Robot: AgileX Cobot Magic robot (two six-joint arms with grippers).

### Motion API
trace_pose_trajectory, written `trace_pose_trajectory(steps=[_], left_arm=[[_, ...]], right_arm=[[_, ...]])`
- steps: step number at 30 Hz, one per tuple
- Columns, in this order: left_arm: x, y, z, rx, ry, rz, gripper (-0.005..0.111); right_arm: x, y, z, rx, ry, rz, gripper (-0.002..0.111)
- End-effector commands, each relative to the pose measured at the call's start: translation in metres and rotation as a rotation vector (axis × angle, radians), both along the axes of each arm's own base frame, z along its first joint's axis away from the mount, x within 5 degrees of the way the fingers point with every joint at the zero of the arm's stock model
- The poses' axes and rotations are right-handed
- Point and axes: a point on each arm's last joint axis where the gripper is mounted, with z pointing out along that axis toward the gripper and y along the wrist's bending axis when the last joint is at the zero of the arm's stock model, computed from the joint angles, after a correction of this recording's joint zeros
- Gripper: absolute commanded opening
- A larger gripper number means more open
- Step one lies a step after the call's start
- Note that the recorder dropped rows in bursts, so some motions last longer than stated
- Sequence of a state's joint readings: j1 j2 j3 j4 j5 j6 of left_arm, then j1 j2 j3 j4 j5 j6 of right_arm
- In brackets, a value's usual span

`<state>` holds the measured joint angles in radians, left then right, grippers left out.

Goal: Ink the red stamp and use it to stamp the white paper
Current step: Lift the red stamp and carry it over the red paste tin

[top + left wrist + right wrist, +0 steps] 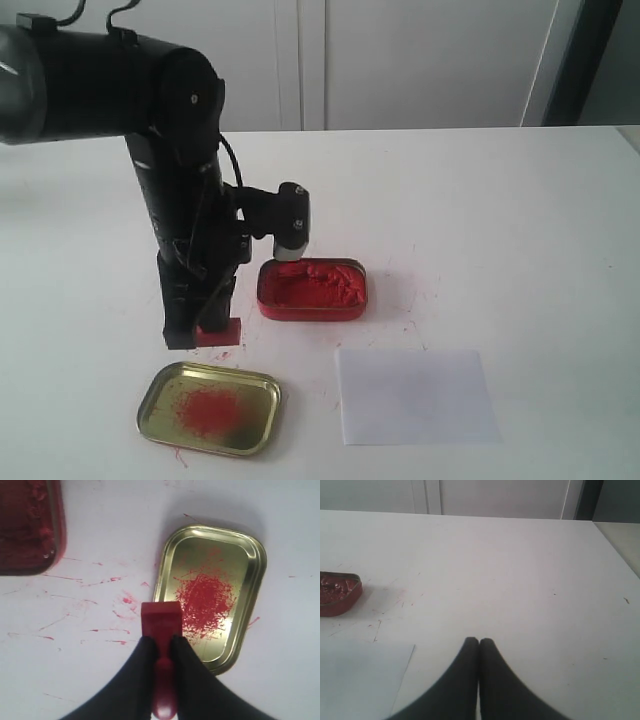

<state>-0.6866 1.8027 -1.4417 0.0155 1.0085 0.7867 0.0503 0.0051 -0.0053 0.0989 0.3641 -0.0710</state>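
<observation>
The small red stamp point(218, 332) hangs well above the table, between the gold lid and the ink tin, with my left gripper point(205, 325) shut on its narrow handle. In the left wrist view the stamp point(161, 622) shows its square base past the black fingertips of that left gripper point(162, 645), right beside the lid's edge. The white paper point(415, 395) lies flat at the front right, and I see no mark on it. Its corner point(360, 680) shows in the right wrist view, where my right gripper point(479, 642) is shut with nothing in it, above bare table.
A red tin of ink paste point(312, 288) stands open behind the stamp. The gold tin lid point(210, 407), smeared with red, lies at the front left. Red streaks point(107, 615) mark the table around the stamp. The table's right edge point(620, 550) shows in the right wrist view.
</observation>
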Motion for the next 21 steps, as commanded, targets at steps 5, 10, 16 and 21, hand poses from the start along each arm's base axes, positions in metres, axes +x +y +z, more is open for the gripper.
trace_pose_trajectory(steps=[5,10,16,21], left_arm=[[0.009,-0.01,0.033,-0.068,-0.055,0.017,0.0],[0.024,-0.022,0.035,-0.091,-0.08,0.027,0.0],[0.045,-0.043,0.023,-0.108,-0.057,0.031,0.0],[0.062,-0.059,0.011,-0.127,-0.05,0.028,0.0]], right_arm=[[0.0,0.0,0.0,-0.001,-0.014,0.0,0.0],[0.0,0.0,0.0,-0.001,-0.014,0.0,0.0],[0.0,0.0,0.0,-0.001,-0.014,0.0,0.0],[0.0,0.0,0.0,-0.001,-0.014,0.0,0.0]])
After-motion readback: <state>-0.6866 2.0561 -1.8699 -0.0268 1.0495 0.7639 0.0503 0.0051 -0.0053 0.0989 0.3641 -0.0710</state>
